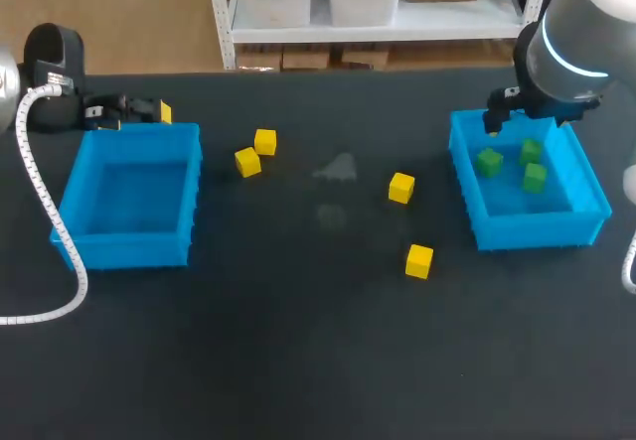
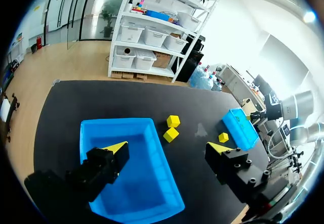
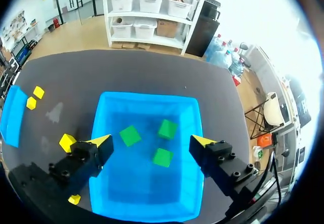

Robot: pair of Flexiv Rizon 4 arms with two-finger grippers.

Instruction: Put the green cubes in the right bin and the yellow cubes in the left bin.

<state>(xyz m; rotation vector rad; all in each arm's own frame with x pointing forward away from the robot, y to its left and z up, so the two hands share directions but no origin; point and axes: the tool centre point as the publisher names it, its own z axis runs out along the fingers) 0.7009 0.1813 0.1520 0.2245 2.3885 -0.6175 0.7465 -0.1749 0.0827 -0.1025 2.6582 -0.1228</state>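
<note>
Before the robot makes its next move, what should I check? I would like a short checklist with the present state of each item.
1. All green cubes in the right bin: ok, three inside.
2. All yellow cubes in the left bin: not ok, four lie on the table.
3. The left gripper open and empty: ok.
4. The right gripper open and empty: ok, above the right bin.
5. Gap between the two yellow cubes nearest the left bin: small.
</note>
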